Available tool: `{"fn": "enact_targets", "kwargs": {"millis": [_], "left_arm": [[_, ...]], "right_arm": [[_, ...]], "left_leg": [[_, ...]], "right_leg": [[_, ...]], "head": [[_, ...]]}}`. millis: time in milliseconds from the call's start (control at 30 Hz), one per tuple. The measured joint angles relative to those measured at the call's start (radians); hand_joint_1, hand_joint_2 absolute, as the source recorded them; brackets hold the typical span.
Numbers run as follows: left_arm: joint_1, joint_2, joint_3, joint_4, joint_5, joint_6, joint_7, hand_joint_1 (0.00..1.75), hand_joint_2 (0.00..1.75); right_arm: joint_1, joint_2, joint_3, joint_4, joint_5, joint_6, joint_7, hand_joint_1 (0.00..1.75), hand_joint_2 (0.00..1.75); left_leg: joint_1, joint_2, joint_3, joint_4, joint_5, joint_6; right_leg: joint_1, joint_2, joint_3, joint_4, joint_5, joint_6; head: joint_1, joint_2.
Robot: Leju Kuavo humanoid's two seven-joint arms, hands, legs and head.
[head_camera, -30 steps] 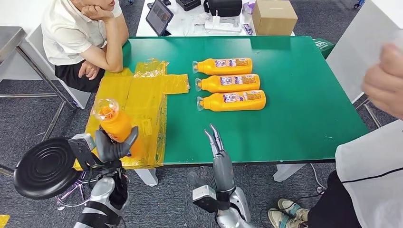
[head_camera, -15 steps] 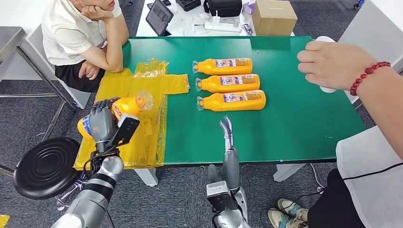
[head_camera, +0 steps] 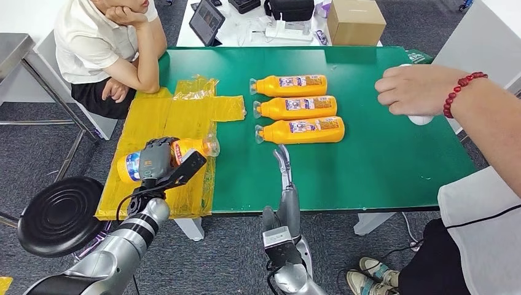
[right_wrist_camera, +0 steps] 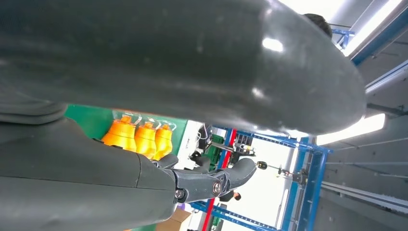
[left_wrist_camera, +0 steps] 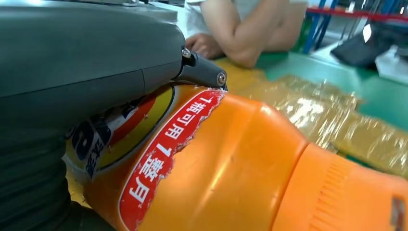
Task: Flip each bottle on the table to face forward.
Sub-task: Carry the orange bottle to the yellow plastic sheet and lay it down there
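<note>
I see a glossy orange plastic bottle [left_wrist_camera: 231, 163] with a torn paper label, crinkly yellow film [head_camera: 184, 117], matt green table [head_camera: 393, 153].

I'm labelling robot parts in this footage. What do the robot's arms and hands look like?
Both arms are silver metal with dark joint sections and thin black cables. The left hand is dark grey, with a boxy black wrist unit beside it. The right hand has slim grey fingers and a glossy dark grey cover.

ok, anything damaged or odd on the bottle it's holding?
Yes. The held bottle in the left hand has a red label strip with a torn, ragged edge. It lies on its side over crinkled yellow film, apart from the three bottles in a row.
</note>
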Motion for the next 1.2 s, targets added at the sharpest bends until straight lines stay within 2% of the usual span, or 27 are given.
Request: {"fn": "enact_targets", "kwargs": {"millis": [33, 200, 333, 467, 733, 900, 1033, 1100, 1200], "left_arm": [[-0.006, 0.001, -0.008, 0.008, -0.009, -0.024, 0.019, 0.00, 1.75], [-0.026, 0.004, -0.023, 0.031, 0.000, -0.154, 0.086, 0.00, 1.75], [-0.042, 0.005, -0.023, 0.042, 0.010, -0.202, 0.097, 0.00, 1.75], [-0.049, 0.005, -0.023, 0.049, 0.014, -0.225, 0.098, 0.00, 1.75], [-0.084, 0.009, -0.023, 0.054, 0.046, -0.432, 0.075, 0.00, 1.75], [-0.086, 0.010, -0.021, 0.054, 0.071, -0.461, 0.037, 0.00, 1.75], [-0.083, 0.010, -0.017, 0.053, 0.096, -0.451, 0.006, 0.00, 0.00], [-0.072, 0.007, -0.005, 0.049, 0.137, -0.416, -0.042, 0.00, 0.00], [-0.036, -0.006, 0.029, 0.022, 0.228, -0.315, -0.146, 0.00, 0.00]], "right_arm": [[0.000, 0.000, 0.000, 0.001, -0.005, 0.003, 0.000, 0.00, 0.00], [0.001, 0.002, -0.004, 0.001, -0.031, 0.020, 0.000, 0.00, 0.00], [0.001, 0.004, -0.010, 0.001, -0.034, 0.020, 0.000, 0.00, 0.00], [0.001, 0.005, -0.012, 0.001, -0.031, 0.019, 0.000, 0.00, 0.00], [0.013, 0.032, -0.087, -0.009, 0.074, -0.006, 0.000, 0.00, 0.00], [0.020, 0.043, -0.129, -0.013, 0.083, -0.010, 0.000, 0.00, 0.00], [0.025, 0.048, -0.146, -0.015, 0.086, -0.010, 0.000, 0.00, 0.00], [0.032, 0.050, -0.156, -0.020, 0.096, -0.010, 0.000, 0.00, 0.00], [0.052, 0.056, -0.180, -0.038, 0.120, -0.010, 0.000, 0.00, 0.00]], "left_leg": [[0.000, 0.000, 0.000, 0.000, 0.000, 0.000], [0.000, 0.000, 0.001, 0.000, 0.000, 0.000], [0.000, 0.000, 0.001, 0.000, 0.000, 0.000], [0.000, 0.000, 0.001, 0.000, 0.000, 0.000], [0.000, -0.005, 0.006, 0.000, 0.000, 0.000], [0.000, -0.006, 0.008, 0.000, 0.000, 0.000], [0.000, -0.006, 0.011, 0.000, 0.000, 0.000], [0.000, -0.006, 0.011, 0.000, 0.000, 0.000], [0.000, -0.006, 0.011, 0.000, 0.000, 0.000]], "right_leg": [[0.000, 0.000, 0.000, 0.000, 0.000, 0.000], [0.000, 0.000, 0.000, 0.000, 0.000, 0.000], [0.000, 0.000, 0.001, 0.000, 0.000, 0.000], [0.000, 0.000, 0.001, 0.000, 0.000, 0.000], [0.000, -0.004, 0.008, 0.000, -0.001, 0.000], [0.000, -0.005, 0.010, 0.000, -0.001, 0.000], [0.000, -0.005, 0.012, 0.000, -0.001, 0.000], [0.000, -0.005, 0.012, 0.000, -0.001, 0.000], [0.000, -0.005, 0.012, 0.000, -0.001, 0.000]], "head": [[0.000, 0.000], [0.000, 0.000], [0.000, 0.000], [0.000, 0.000], [0.000, 0.000], [0.000, 0.000], [0.000, 0.000], [0.000, 0.000], [0.000, 0.000]]}}
